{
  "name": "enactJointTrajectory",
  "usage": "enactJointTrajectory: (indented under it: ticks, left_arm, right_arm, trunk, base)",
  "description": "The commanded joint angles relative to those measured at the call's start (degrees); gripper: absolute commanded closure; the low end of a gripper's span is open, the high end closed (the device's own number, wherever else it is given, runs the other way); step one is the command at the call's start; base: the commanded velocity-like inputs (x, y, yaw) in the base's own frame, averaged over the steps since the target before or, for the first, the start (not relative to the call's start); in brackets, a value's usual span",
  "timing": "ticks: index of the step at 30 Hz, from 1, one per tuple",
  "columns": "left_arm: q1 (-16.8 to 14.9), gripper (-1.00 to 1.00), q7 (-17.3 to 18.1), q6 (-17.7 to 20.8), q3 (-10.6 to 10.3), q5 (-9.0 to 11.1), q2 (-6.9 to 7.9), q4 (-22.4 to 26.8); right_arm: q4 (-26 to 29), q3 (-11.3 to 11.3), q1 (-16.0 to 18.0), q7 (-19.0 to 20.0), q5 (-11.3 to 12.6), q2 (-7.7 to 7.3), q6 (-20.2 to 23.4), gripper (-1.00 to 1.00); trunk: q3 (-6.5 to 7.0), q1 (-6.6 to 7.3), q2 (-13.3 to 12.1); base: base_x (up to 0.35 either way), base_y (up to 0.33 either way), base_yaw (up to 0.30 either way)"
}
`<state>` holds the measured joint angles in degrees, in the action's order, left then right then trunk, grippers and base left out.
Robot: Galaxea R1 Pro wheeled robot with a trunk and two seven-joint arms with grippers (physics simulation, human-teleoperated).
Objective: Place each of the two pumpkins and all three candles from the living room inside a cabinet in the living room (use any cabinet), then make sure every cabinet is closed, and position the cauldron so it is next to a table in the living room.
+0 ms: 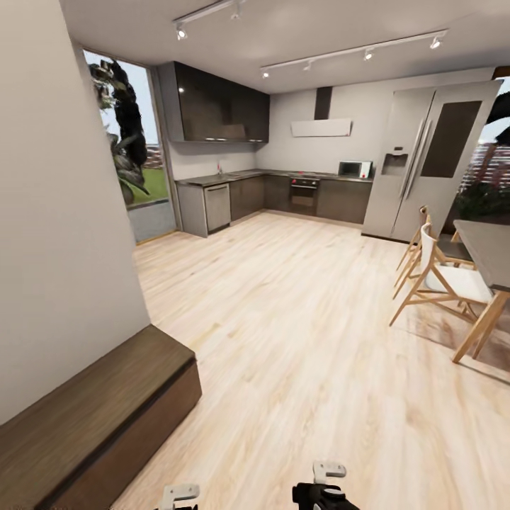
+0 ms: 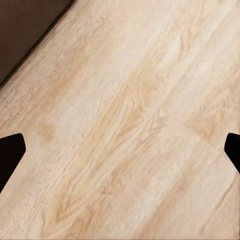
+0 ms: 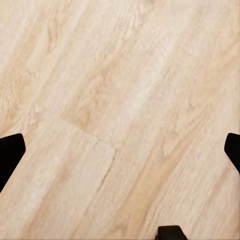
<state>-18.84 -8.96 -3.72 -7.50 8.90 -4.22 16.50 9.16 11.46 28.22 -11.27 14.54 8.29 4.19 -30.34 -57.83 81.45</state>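
Note:
A long low dark-brown cabinet stands against the white wall at the lower left, its flat top bare and no drawer standing out. A dark corner of the cabinet shows in the left wrist view. My left gripper hangs open over bare wood floor, with nothing between its fingers. The right gripper is open over the floor too. Both wrists peek in at the head view's lower edge. A grey-topped table stands at the right. The pumpkins, candles and cauldron are out of view.
Wooden chairs with white seats stand by the table. A kitchen with dark cupboards, an oven and a tall steel fridge lines the far wall. Wide pale wood floor lies between.

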Motion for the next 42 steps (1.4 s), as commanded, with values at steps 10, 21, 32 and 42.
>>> enactJointTrajectory:
  ticks: [10,21,32,42]
  left_arm:
    - [-0.06,-1.00,-0.35,-0.23,-0.49,0.59,0.00,-0.07]
    - [-0.06,-1.00,-0.35,-0.23,-0.49,0.59,0.00,-0.07]
    - [-0.06,-1.00,-0.35,-0.23,-0.49,0.59,0.00,-0.07]
    - [-0.06,-1.00,-0.35,-0.23,-1.01,0.59,0.00,-0.07]
  right_arm:
    - [0.16,0.49,-0.01,-0.33,0.40,-0.03,0.38,-1.00]
    - [0.16,0.49,-0.01,-0.34,0.40,-0.03,0.38,-1.00]
    - [0.16,0.49,-0.01,-0.42,0.40,-0.03,0.38,-1.00]
    - [0.16,0.49,-0.01,-0.42,0.40,-0.03,0.38,-1.00]
  trunk:
    - [-0.06,-0.01,0.03]
    - [-0.06,-0.01,0.03]
    - [-0.06,-0.01,0.03]
    - [-0.06,-0.01,0.03]
  base:
    - [0.138,-0.304,0.287]
    - [0.007,-0.293,0.291]
    - [0.000,-0.300,0.291]
    - [0.000,-0.253,0.291]
